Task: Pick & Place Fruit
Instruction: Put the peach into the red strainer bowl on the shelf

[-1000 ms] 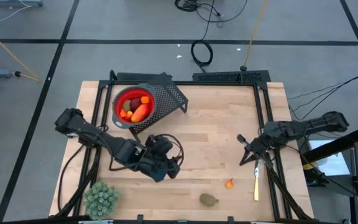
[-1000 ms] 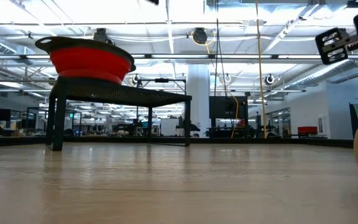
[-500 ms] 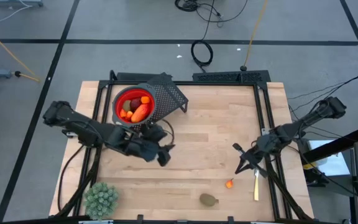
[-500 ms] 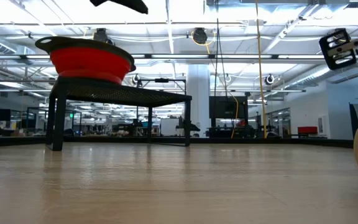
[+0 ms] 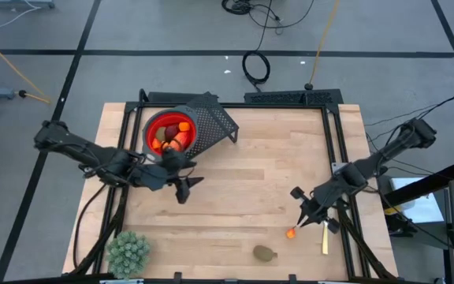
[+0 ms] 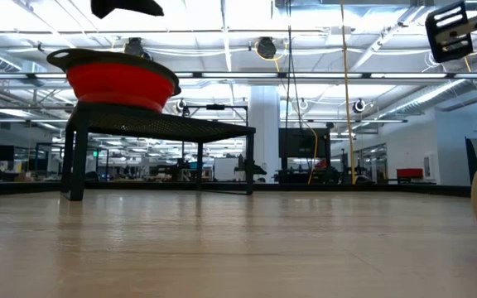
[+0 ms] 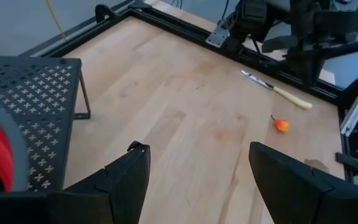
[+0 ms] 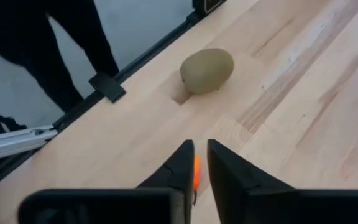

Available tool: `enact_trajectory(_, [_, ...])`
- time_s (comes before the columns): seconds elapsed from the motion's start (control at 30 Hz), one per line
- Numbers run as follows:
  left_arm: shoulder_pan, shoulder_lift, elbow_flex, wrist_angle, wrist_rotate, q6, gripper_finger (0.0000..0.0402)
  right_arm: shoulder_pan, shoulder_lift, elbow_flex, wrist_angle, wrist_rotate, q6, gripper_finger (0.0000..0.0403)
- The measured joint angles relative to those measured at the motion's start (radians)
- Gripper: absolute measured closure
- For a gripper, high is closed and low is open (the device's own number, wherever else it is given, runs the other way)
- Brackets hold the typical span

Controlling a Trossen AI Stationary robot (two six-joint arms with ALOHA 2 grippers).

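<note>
The small orange fruit lies on the desk, below and beyond the right fingers, which stand narrowly parted and hold nothing. Expect it to be light, hard and prone to roll; grip it across its middle. The left fingers, wide open and empty, hover beside the red bowl.
</note>
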State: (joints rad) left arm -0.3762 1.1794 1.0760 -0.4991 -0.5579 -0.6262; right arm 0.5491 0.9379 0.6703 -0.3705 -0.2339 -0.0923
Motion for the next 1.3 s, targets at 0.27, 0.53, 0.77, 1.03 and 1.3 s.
enact_trajectory(0.27, [-0.027, -0.094, -0.072, 0.057, -0.001, 0.071, 0.0128, 0.003, 0.127, 0.044, 0.002, -0.005, -0.004, 0.0279])
enact_trajectory(0.53, [-0.058, -0.220, -0.182, 0.170, 0.008, 0.129, 0.0128, 0.004, 0.255, 0.044, 0.056, -0.032, 0.001, 0.0220])
enact_trajectory(0.77, [-0.095, -0.291, -0.198, 0.195, 0.013, 0.186, 0.0128, 0.005, 0.372, 0.044, 0.059, -0.029, -0.018, 0.0204])
enact_trajectory(1.03, [-0.118, -0.303, -0.198, 0.191, 0.014, 0.200, 0.0128, 0.009, 0.472, 0.044, 0.112, -0.023, -0.027, 0.0201])
enact_trajectory(1.3, [-0.130, -0.303, -0.198, 0.186, 0.015, 0.206, 0.0128, 0.029, 0.524, 0.044, 0.119, -0.002, 0.001, 0.0191])
